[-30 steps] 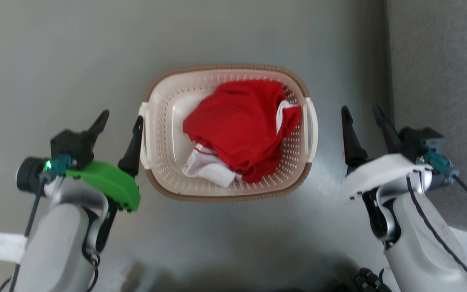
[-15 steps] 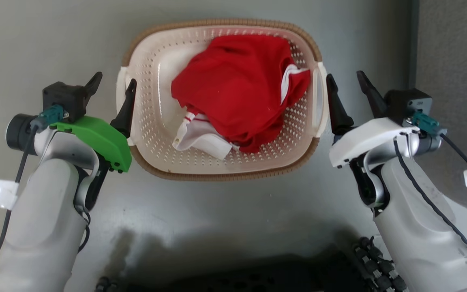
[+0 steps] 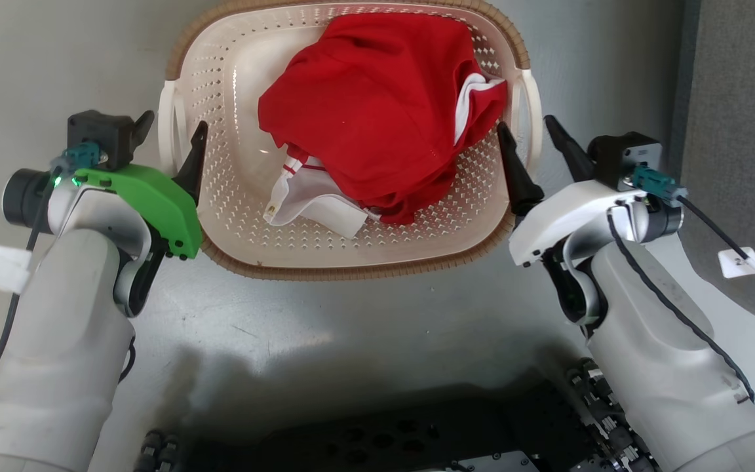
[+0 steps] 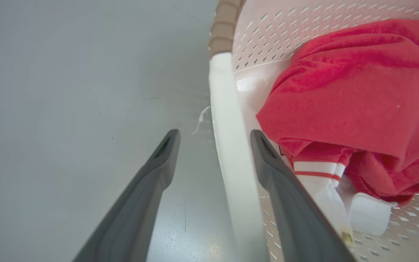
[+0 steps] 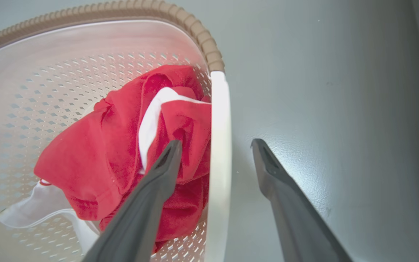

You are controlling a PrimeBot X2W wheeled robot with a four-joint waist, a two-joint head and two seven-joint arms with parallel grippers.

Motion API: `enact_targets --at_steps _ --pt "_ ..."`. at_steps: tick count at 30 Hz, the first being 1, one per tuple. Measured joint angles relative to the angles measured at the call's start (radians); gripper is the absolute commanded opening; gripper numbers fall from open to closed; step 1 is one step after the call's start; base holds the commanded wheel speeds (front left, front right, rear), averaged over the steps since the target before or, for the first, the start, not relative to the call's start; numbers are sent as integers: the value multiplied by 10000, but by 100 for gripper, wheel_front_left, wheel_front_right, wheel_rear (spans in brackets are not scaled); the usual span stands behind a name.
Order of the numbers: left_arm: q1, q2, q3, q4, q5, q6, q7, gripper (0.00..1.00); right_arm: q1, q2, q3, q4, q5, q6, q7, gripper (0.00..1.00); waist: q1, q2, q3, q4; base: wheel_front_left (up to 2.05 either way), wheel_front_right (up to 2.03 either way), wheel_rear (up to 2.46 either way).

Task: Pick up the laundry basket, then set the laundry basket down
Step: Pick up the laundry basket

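While both arms reach forward, I see the cream-white perforated plastic laundry basket (image 3: 233, 98), banded with a brown woven-look rim, sitting on the smooth grey floor (image 3: 364, 328) between them, at the top centre of the head view. A crumpled red cloth garment (image 3: 377, 111) takes up much of it, lying over a white fabric piece with red stripes (image 3: 315, 206). My left end effector (image 3: 171, 128) is spread apart, straddling the white left side handle (image 3: 162, 131): one dark finger is outside the basket, the other inside its wall. In the left wrist view the handle bar runs between them, unclamped. My right end effector (image 3: 525, 128) is likewise spread over the white right side handle (image 3: 537, 111), its inner finger just beside the red garment; I cannot tell whether they touch.
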Motion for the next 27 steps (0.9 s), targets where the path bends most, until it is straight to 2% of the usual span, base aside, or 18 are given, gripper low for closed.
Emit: enact_targets --at_steps 8,17,18,19,20,21,27 --pt "-668 -100 -255 938 -38 -215 123 100 -503 -8 640 616 545 4 134 100 -1 0 134 2 0 0 0" --pt "-1256 -359 -293 1996 -719 -261 800 100 -1066 -17 1172 1214 1197 33 456 100 -1 0 234 -31 0 0 0" --pt "-1303 -359 -288 2084 -846 -307 817 97 -1113 -17 1235 1287 1306 38 514 100 -1 0 242 -37 0 0 0" --pt "-1339 -359 -272 2188 -974 -307 830 53 -1154 -19 1308 1337 1392 86 558 96 -1 0 250 -43 0 0 0" --pt "-1373 -353 -278 2268 -1030 -307 917 16 -1195 -21 1369 1381 1396 86 562 0 -1 1 256 -51 0 0 0" --pt "-1399 -351 -282 2330 -1037 -307 953 0 -1233 -19 1409 1425 1457 92 587 0 -1 0 263 -58 0 0 0" --pt "-1614 -550 -362 2531 -1244 -395 993 0 -1508 61 1576 1693 1858 -71 662 0 -2 1 290 -97 0 0 0"
